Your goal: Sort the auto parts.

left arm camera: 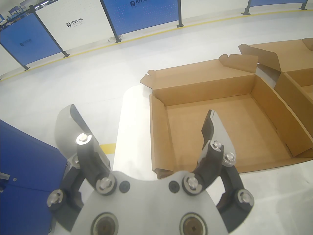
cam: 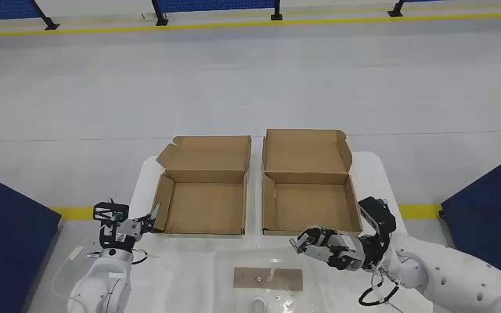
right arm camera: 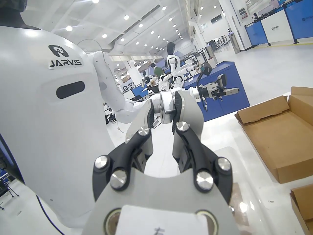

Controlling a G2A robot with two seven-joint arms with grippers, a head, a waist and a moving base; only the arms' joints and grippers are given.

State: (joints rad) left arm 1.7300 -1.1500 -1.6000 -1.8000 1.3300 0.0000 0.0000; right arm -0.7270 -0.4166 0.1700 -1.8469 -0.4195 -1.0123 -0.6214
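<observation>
A silver round part (right arm camera: 167,107) sits pinched between the fingers of the right claw (right arm camera: 165,103). In the top view that claw (cam: 301,242) is lower right of centre, above the white tabletop (cam: 196,258) and just below the near wall of the right-hand cardboard box (cam: 309,205). A second open box (cam: 205,207) lies beside it to the left, the two nearly touching, with both lids folded back toward the top of the frame. A flat brown sheet (cam: 268,278) lies on the tabletop at lower centre. The left claw (cam: 149,219) is at the lower left, by the left box's corner, with its fingers spread wide and nothing between them (left arm camera: 141,110).
</observation>
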